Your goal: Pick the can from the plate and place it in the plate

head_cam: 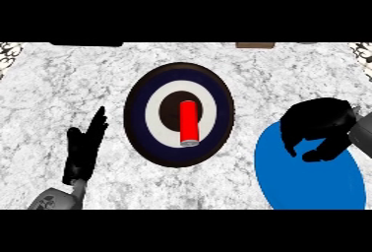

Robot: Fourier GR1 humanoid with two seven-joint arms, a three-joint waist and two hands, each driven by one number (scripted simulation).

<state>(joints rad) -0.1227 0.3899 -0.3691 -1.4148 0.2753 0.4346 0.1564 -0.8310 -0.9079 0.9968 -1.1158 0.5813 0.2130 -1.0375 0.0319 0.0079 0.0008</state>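
1. The left hand (81,150) shows at the lower left of the head view, resting over the grey-white marbled counter (65,83). Its fingers are straight and point up and slightly right, and it holds nothing.
2. To the right of the left hand, apart from its fingertips, lies a round plate (145,140) with a dark navy outer ring, a white ring inside that, and a dark centre.
3. The red can (189,123) lies on its side on that ringed plate, across the dark centre and the white ring. Its silver end points toward the lower edge of the view. It sits between the two hands, and neither touches it.
4. Further right lies a plain blue plate (305,182), just beside the ringed plate without touching it.
5. The right hand (320,125) hovers over the upper part of the blue plate, to the right of the can and well apart from it. Its fingers and thumb curl downward in a half-closed claw, with a gap between them. It grasps nothing.
6. The grey right forearm (362,133) enters at the right edge.
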